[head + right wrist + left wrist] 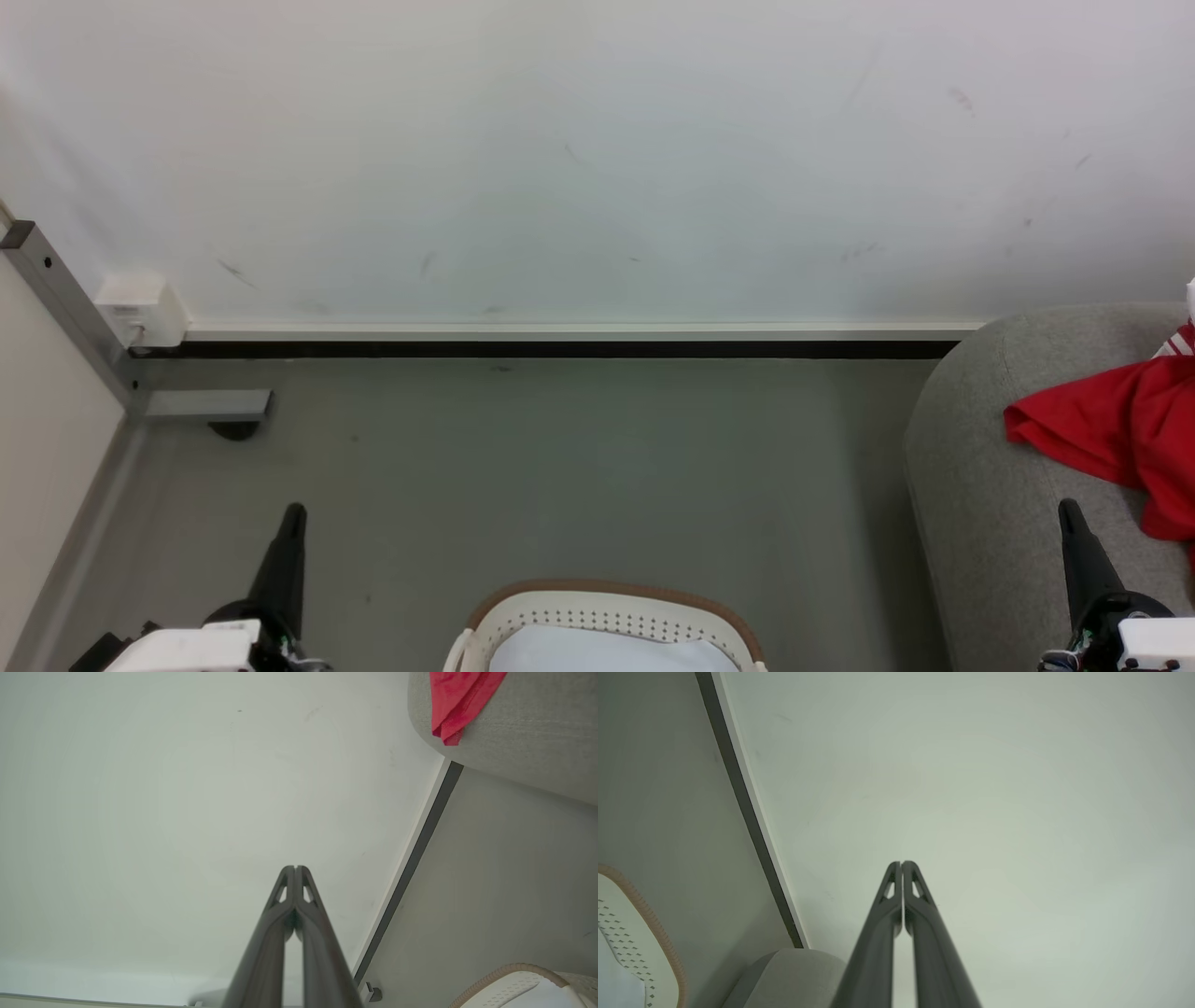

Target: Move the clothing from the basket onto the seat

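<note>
The basket (607,618) is cut off below, the clothing (1111,425) at right, perhaps hiding more fabric

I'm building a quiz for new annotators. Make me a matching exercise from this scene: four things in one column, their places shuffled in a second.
Things
1. soft bright red fabric clothing
2. oval cream-white plastic basket
3. large light grey fabric seat
4. small white plastic wall box

Places
A. on the floor, bottom middle of the head view
B. low on the wall, near the left corner
C. lying on the seat
D. at the head view's right edge

Pairs: 1-C, 2-A, 3-D, 4-B
</note>
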